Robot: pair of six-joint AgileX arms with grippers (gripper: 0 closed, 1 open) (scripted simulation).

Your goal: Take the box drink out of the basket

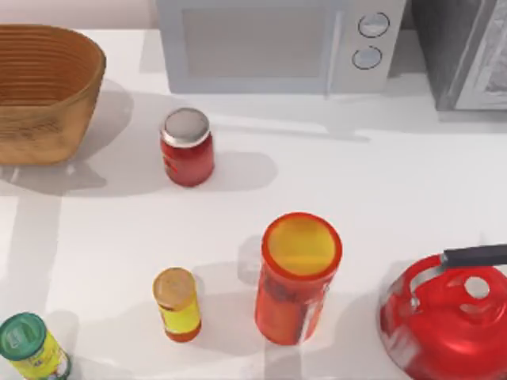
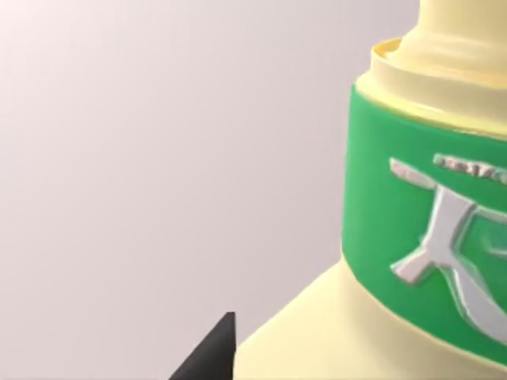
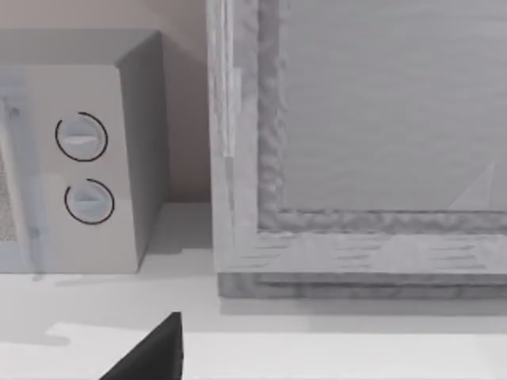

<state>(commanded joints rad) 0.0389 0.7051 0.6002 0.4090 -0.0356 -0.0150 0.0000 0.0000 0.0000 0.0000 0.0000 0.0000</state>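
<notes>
The box drink [image 2: 412, 237] looms close in the left wrist view: pale yellow body, green band with a silver mark, against a plain wall. My left gripper is shut on it, and one dark fingertip [image 2: 212, 355] shows beside its shoulder. The wicker basket [image 1: 83, 59] stands at the table's back left, and the part of its ribbed inside that I see holds nothing. A dark part of my right gripper [image 3: 150, 352] shows low in the right wrist view, facing the appliances at the back right.
A red jar with a silver lid [image 1: 187, 146] stands right of the basket. Along the front are a green-lidded can [image 1: 32, 347], a small yellow jar [image 1: 177, 304], a tall red container [image 1: 299, 277] and a red kettle [image 1: 447, 317]. A microwave [image 1: 277, 43] and a grey appliance [image 1: 467, 51] line the back.
</notes>
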